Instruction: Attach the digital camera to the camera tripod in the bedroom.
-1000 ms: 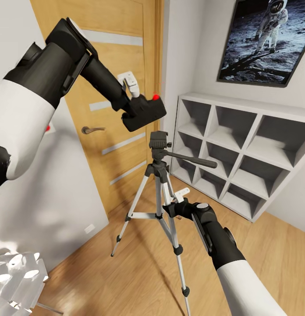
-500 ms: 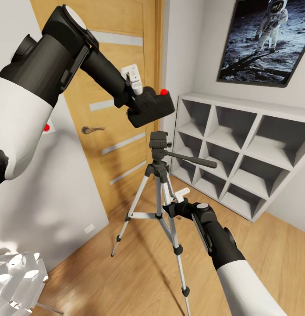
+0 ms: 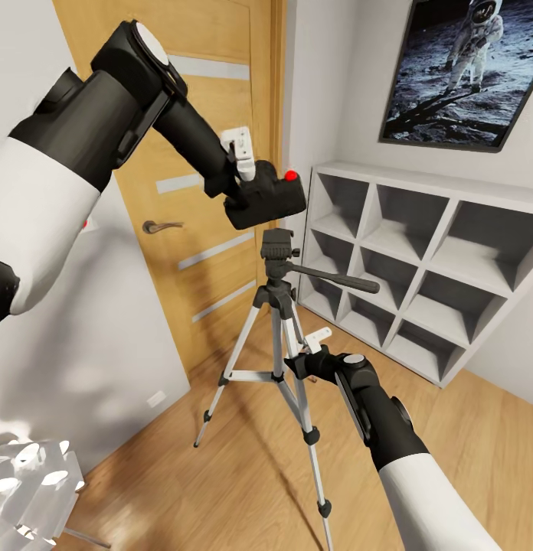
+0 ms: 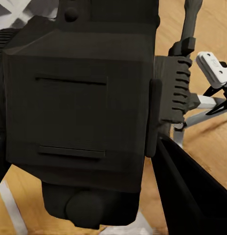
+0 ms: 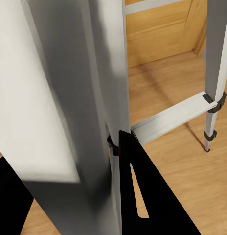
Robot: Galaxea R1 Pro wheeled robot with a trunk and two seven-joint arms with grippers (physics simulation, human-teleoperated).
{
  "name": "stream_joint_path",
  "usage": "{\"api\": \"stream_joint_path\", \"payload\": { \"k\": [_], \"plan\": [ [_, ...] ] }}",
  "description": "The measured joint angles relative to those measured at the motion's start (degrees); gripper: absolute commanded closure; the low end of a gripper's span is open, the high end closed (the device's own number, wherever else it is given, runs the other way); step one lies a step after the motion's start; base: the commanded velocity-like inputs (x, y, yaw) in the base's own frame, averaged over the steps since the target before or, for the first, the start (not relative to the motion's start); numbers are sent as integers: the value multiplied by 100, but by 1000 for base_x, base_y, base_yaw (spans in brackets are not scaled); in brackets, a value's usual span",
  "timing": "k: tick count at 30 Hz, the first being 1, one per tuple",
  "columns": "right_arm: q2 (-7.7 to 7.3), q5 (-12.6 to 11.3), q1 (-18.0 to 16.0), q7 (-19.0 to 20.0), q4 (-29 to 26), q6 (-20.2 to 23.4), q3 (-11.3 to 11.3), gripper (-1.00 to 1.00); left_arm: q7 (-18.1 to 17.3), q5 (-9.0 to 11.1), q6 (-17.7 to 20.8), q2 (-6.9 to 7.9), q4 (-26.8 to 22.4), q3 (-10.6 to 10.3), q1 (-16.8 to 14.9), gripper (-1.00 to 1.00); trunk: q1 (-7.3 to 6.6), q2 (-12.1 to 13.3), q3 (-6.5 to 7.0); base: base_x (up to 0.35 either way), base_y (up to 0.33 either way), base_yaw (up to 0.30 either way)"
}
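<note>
Since the earlier frames, the left arm has carried the digital camera (image 3: pixel 265 202) rightward and lower, so that it now hangs just above the head of the camera tripod (image 3: pixel 277 252); tripod, right arm and viewpoint are unchanged.

Head view: the left gripper (image 3: pixel 242 164) is closed on the rear of the digital camera, its white wrist-camera mount showing above the body. A narrow gap separates the camera's underside from the tripod's mounting plate. The right gripper (image 3: pixel 309 350) sits at a silver tripod leg beside the centre column; its fingers appear closed around the leg, steadying the stand. The tripod stands on the wood floor (image 3: pixel 243 474) between the door (image 3: pixel 197 199) and the white cube shelf (image 3: pixel 420 268).

Left wrist view: the camera's dark body occupies most of the frame, held between the fingers. The tripod head (image 4: pixel 171 90) lies beyond it, offset to one side.

Right wrist view: a silver leg (image 5: pixel 106 88) passes close between the black finger pads (image 5: pixel 138 196); contact appears firm, but the grip point itself is blurred.

Step in hand: final alignment before mounting. The next move calls for a short descent with the camera base level and centred over the plate.

Hidden: the camera's underside, the plate's top surface and the left fingertips
</note>
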Motion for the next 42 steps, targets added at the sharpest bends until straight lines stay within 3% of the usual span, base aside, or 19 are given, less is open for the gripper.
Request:
{"api": "stream_joint_path", "payload": {
  "k": [3, 7, 8, 12, 16, 24, 36, 42],
  "plan": [
    [0, -7, 0, -6, 4, 1, -1, 100, 0, 67, 8, -13, -4, -251, 1, 100, 0, 0, 0, 0, 0, 0],
    [0, -10, 0, -10, 5, 1, -1, 100, 0, 472, 14, -13, -6, -499, 2, 100, 0, 0, 0, 0, 0, 0],
    [0, -10, 0, -8, 6, -2, 0, 100, 0, 686, 22, -4, -4, -552, 3, 100, 0, -1, 0, 0, 0, 0],
    [0, -11, 0, -11, 6, 1, 0, 100, 0, 1054, 37, 19, -5, -624, -1, 100, 0, -1, 0, 0, 0, 0],
    [0, -11, 0, -11, 7, -1, 1, 100, 1, 1192, 49, 31, -14, -643, 1, 100, 0, -1, 0, 0, 0, 0],
    [0, -8, 0, -9, 5, 0, 1, 100, 7, 1264, 61, 35, -17, -644, 0, 100, 0, 0, 0, 0, 0, 0],
    [0, -3, 0, -3, 6, -4, 0, 100, 61, 1207, 12, 45, -101, -653, -1, 100, 0, -1, 0, 0, 0, 0],
    [0, -3, 0, -3, 6, -5, 0, 100, 156, 941, 15, 39, -357, -651, -1, 100, 0, -1, 0, 0, 0, 0]
  ]
}}
